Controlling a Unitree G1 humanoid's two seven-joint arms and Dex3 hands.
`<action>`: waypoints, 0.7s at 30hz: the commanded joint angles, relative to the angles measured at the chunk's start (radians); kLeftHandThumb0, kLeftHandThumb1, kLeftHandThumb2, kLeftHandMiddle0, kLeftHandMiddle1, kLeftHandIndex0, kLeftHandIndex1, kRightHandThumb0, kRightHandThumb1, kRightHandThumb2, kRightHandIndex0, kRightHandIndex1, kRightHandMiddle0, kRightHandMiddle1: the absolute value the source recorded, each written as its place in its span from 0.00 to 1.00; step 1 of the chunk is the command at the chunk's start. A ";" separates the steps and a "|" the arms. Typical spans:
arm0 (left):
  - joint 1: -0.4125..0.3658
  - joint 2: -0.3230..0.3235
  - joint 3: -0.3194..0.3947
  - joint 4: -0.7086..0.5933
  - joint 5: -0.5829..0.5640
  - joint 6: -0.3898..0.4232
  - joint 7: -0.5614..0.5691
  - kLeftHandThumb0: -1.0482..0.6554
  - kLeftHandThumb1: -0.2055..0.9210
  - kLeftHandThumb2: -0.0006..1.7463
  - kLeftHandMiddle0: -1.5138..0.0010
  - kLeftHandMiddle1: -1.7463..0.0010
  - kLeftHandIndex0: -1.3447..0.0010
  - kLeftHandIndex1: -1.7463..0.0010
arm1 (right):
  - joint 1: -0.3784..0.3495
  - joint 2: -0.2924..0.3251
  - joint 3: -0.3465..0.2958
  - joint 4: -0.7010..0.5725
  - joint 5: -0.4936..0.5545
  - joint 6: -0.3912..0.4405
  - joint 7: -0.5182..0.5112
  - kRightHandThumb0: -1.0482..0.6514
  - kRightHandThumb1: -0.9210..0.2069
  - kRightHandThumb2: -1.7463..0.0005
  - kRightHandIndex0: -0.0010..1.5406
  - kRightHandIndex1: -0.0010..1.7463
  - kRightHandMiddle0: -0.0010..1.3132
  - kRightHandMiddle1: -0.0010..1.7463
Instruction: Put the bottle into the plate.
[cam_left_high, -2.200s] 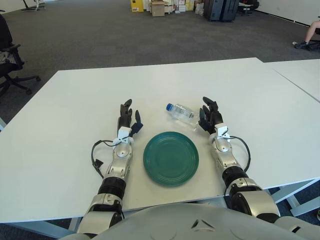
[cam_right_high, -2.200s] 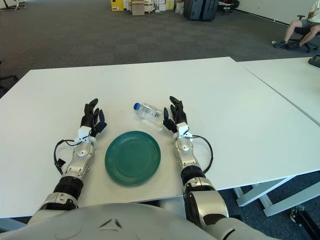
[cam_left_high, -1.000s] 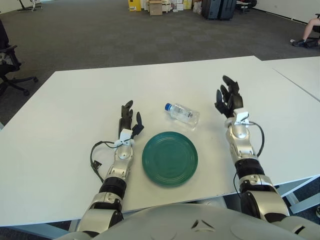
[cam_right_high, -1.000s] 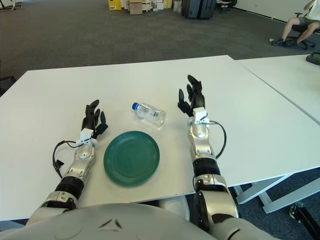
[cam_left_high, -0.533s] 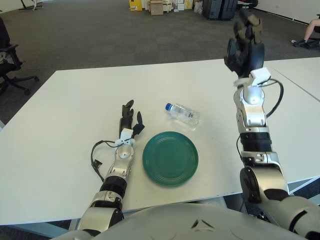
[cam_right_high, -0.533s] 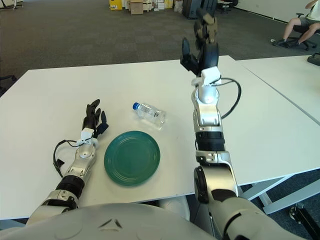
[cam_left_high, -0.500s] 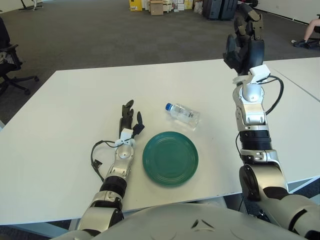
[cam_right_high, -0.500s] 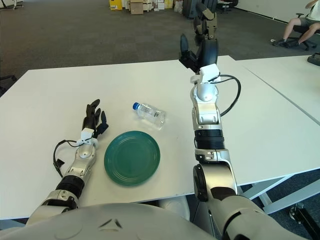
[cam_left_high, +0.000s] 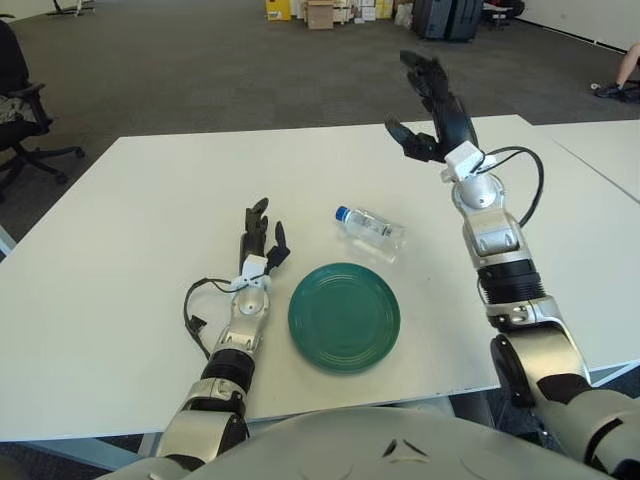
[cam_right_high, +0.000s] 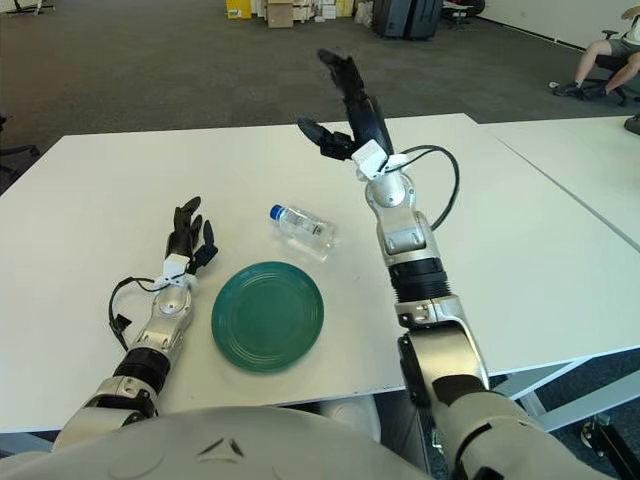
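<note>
Right hand (cam_left_high: 432, 110), raised above the white table (cam_left_high: 130, 230) with fingers spread and holding nothing. The clear plastic bottle with a blue cap (cam_left_high: 369, 227) lies on its side below and to the left of this hand, just beyond the round green plate (cam_left_high: 344, 317). Left hand (cam_left_high: 257, 242), fingers open, hovers just above the table left of the plate.

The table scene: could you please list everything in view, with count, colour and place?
Clear plastic bottle with blue cap: one, lying on its side behind the plate.
Round green plate: one, near the table's front edge, between the arms.
White table: one, under everything; a second white table at right.
Cardboard boxes: several, brown and yellow, far floor.
Left hand: black, held just above the table, fingers open.
Right hand: black, raised above the table behind the bottle, fingers spread.
</note>
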 joint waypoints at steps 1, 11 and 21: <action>-0.016 -0.003 -0.002 -0.002 -0.002 0.010 0.003 0.12 1.00 0.50 0.75 0.99 1.00 0.59 | -0.048 0.005 0.097 0.062 -0.053 0.075 0.099 0.03 0.00 0.77 0.07 0.00 0.00 0.13; -0.019 -0.006 -0.002 0.000 0.006 0.004 0.018 0.12 1.00 0.51 0.76 1.00 1.00 0.58 | -0.060 -0.051 0.193 -0.055 -0.121 0.215 0.287 0.00 0.00 0.75 0.00 0.00 0.00 0.01; -0.023 -0.003 0.000 0.003 0.000 0.022 0.016 0.12 1.00 0.51 0.77 1.00 1.00 0.59 | -0.051 -0.104 0.236 -0.093 -0.173 0.257 0.400 0.00 0.00 0.78 0.00 0.00 0.00 0.00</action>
